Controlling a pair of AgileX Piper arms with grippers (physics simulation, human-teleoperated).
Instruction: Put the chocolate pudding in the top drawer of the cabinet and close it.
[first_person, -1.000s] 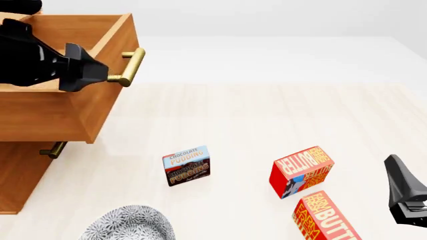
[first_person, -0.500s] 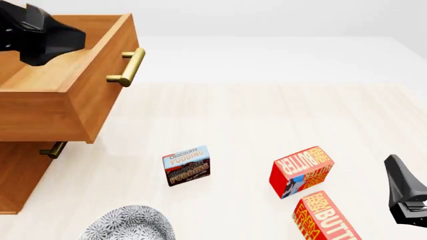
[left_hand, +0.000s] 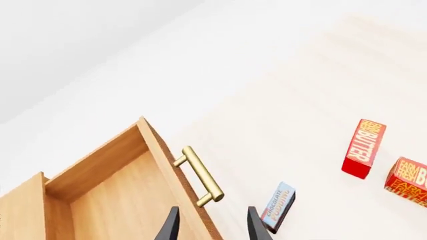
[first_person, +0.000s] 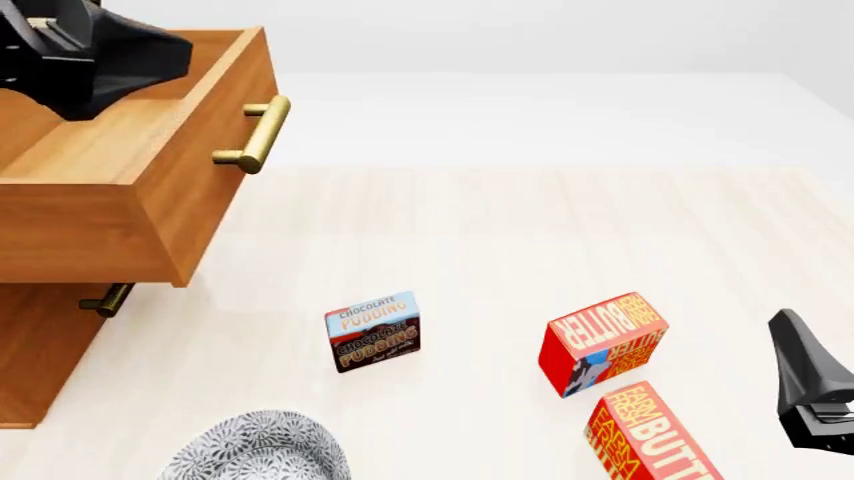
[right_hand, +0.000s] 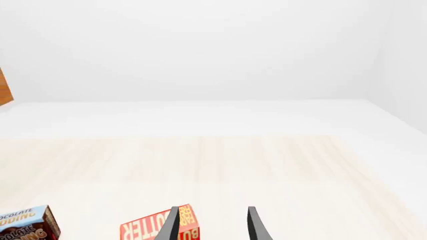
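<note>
The top drawer (first_person: 127, 165) of the cabinet (first_person: 40, 350) stands pulled out, its inside bare wood as far as the front and left wrist views show — so the opening step looks done. The rest of the job is not.

The chocolate pudding (first_person: 372, 331) sits upright on the table (first_person: 534, 230), in front of the cabinet and well apart from the drawer, with nothing touching it. Two butter boxes (first_person: 603, 342) lie off to its right, and a patterned plate (first_person: 260, 447) is near the front edge.

The left gripper (left_hand: 210, 225) hangs above the open drawer, near its brass handle (first_person: 256, 132); its two fingers are spread apart with nothing between them. The right gripper (right_hand: 212, 224) waits low at the right side of the table, near the butter boxes, fingers likewise parted and holding nothing.

What is left, by my reading: pick up the pudding, carry it over and into the drawer, let go, then push the drawer shut.
</note>
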